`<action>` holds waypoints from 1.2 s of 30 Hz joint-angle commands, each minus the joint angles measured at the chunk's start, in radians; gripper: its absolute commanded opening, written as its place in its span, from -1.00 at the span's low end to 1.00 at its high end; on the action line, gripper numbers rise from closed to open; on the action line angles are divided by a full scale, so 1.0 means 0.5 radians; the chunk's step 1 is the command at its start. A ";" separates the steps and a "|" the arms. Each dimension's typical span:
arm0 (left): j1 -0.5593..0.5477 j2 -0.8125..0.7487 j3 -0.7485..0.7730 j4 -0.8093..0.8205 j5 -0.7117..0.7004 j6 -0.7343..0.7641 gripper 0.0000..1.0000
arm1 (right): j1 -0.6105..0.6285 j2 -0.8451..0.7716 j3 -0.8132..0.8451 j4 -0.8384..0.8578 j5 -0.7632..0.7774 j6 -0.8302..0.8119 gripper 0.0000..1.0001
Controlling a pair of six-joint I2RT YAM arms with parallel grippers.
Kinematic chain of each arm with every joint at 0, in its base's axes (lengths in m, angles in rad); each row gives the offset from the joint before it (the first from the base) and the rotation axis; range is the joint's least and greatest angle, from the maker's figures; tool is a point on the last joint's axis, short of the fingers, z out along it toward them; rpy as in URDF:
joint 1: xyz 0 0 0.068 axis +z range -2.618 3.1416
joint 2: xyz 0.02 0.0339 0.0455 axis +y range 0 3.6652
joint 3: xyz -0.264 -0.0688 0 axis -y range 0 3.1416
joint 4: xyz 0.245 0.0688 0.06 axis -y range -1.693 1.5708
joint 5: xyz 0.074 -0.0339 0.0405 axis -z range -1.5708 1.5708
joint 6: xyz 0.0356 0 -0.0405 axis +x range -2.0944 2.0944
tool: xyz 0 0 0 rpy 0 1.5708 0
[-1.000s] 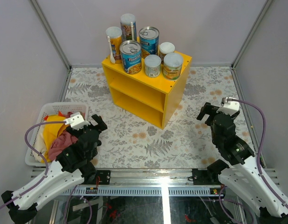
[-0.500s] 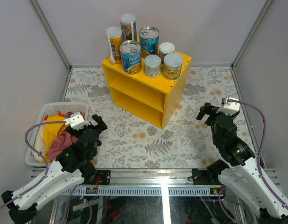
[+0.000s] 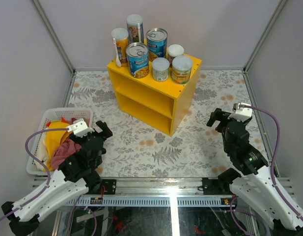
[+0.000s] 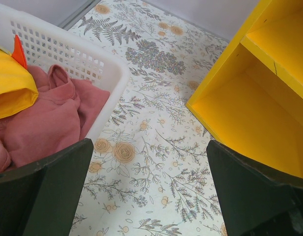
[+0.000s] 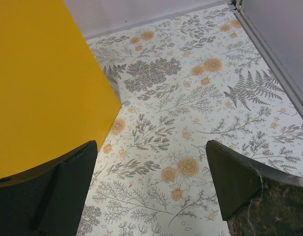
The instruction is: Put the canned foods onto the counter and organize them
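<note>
- Floral-patterned table (image 3: pixel 141 147): no can stands or lies on any part of it in view.
- The counter (image 3: pixel 183 103): sits at twelve o'clock on the table with its open side turned toward seven o'clock. Both compartments appear bare, as far as the overhead and left wrist views reach.
- White basket (image 3: pixel 35 143): at eight o'clock, holding pink and yellow cloth (not part of this job).
- Left gripper (image 3: pixel 103 130): at seven o'clock, just beside the basket. Its fingers are spread wide with nothing between them, and it points toward the counter's lower compartment.
- Right gripper (image 3: pixel 216 118): at four o'clock, near the counter's side panel. Its jaws are parted fully and it carries nothing.
- The canned foods (image 3: pixel 160 69): seven, all upright on the counter's top and grouped closely. The tall tubes stand at the back from ten to twelve o'clock, and a wide blue-labelled can (image 3: pixel 137 59) stands at the front edge.
- Change over the last second: the cans have not moved. The right arm has shifted only slightly and the left arm not noticeably.
- Finding: placement appears to be only starting. Judged from this layout, the work still remains to be done.
</note>
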 commanded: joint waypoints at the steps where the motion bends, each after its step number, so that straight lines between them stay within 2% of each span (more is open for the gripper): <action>1: -0.006 -0.018 -0.008 0.056 -0.048 -0.004 0.99 | 0.010 -0.006 0.021 0.057 -0.019 -0.001 0.99; 4: -0.005 -0.015 0.001 0.054 -0.047 -0.004 0.99 | 0.010 0.001 0.028 0.033 0.027 0.096 0.99; 9: -0.006 -0.012 0.004 0.055 -0.042 0.002 0.99 | 0.010 0.104 0.061 0.027 -0.115 0.090 0.99; 11: -0.007 -0.008 0.005 0.059 -0.040 0.005 0.99 | 0.010 0.265 0.146 -0.091 -0.037 0.181 0.99; 16: -0.007 0.009 0.011 0.075 -0.018 0.008 0.99 | 0.010 0.790 0.552 -0.634 0.223 0.539 0.99; 19: -0.007 0.021 0.020 0.079 -0.016 0.016 0.99 | 0.012 0.940 0.648 -0.793 0.307 0.585 0.99; 27: -0.006 -0.022 0.027 0.046 -0.021 0.028 0.99 | 0.010 0.679 0.414 -0.404 0.203 0.399 0.99; 36: -0.005 0.020 0.025 0.047 -0.012 -0.002 0.99 | 0.010 0.792 0.522 -0.554 0.274 0.511 0.99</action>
